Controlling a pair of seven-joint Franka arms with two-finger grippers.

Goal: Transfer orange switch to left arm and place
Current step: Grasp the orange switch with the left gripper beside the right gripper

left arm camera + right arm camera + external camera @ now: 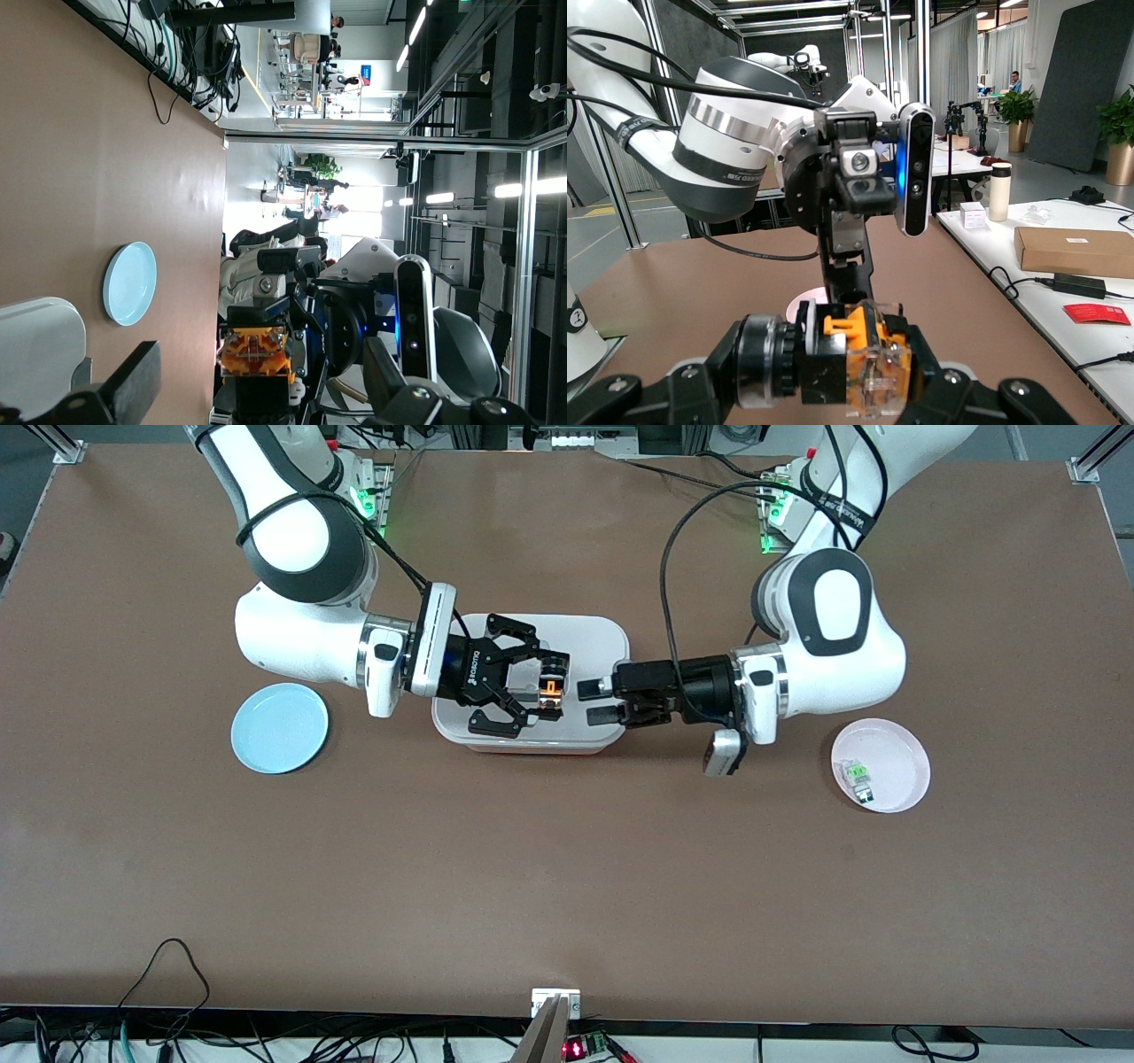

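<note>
orange and black, the orange switch (551, 687) sits clamped in the right gripper (537, 684), up in the air over the lid of the box (602, 638). the left gripper (592, 701) faces it from the left arm's end, its fingers spread wide and empty, the tips just short of the part and not touching it.

the risks, as i judge them: the switch is tiny, so the left gripper gets little bare surface to bite on. if it closes off-centre it may pinch the right gripper's fingertips, or squeeze the part out sideways. if the right gripper lets go before the left has a firm hold, the switch drops onto the box lid and may roll off. both grippers hang high over the box, so a small dip in either arm should not knock it.

the switch has a short black cylindrical body, a clear plastic section and bright orange moulded pieces; it looks hard and smooth, likely slippery. the box is glossy white plastic with rounded corners. the tabletop (567, 886) is matt brown and flat. a pale blue plate (279, 728) lies bare toward the right arm's end; a pale pink plate (904, 755) toward the left arm's end holds a small green-and-clear part (858, 778).
</note>
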